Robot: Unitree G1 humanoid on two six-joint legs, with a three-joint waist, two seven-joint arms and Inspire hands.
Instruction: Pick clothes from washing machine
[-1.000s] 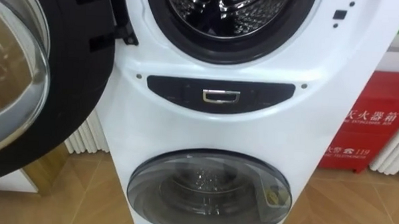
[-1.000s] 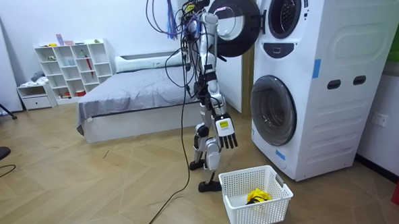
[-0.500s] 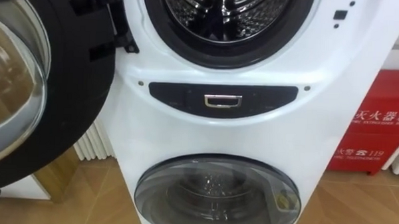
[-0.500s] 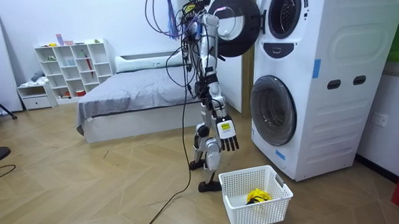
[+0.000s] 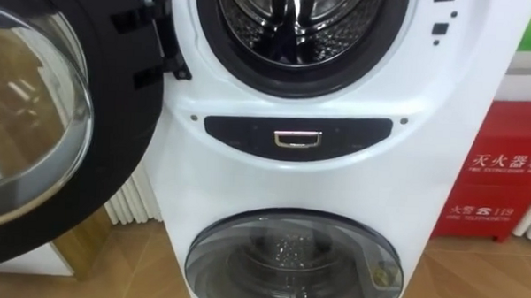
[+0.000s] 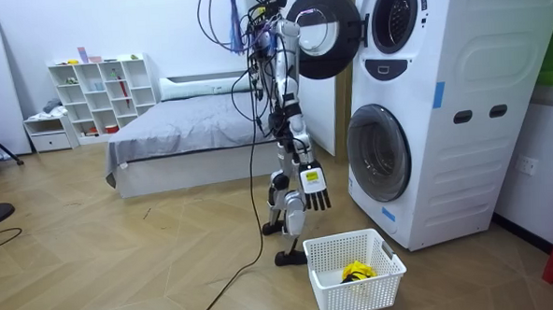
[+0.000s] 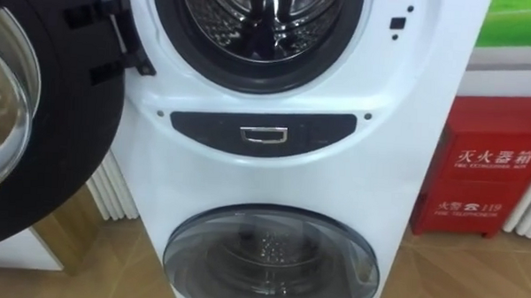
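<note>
Fingers [image 6: 318,201] of the right hand [image 6: 312,181] hang straight and loose at the robot's side, holding nothing. It stands facing the stacked washing machine [image 5: 291,181], whose upper door [image 5: 116,108] is swung wide. The step in hand looks like the reach: next, a hand must rise into the upper drum [image 5: 292,26], well above it. What shows of the drum is bare metal. One yellow garment [image 6: 356,269] lies in the basket [image 6: 376,285] on the floor [image 6: 122,264], below the hand.

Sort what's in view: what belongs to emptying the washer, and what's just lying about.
Job: upper drum, its open door, white basket holding a yellow item.
Lying about: lower door, shut; red cabinet; bed; white shelf; radiator.
</note>
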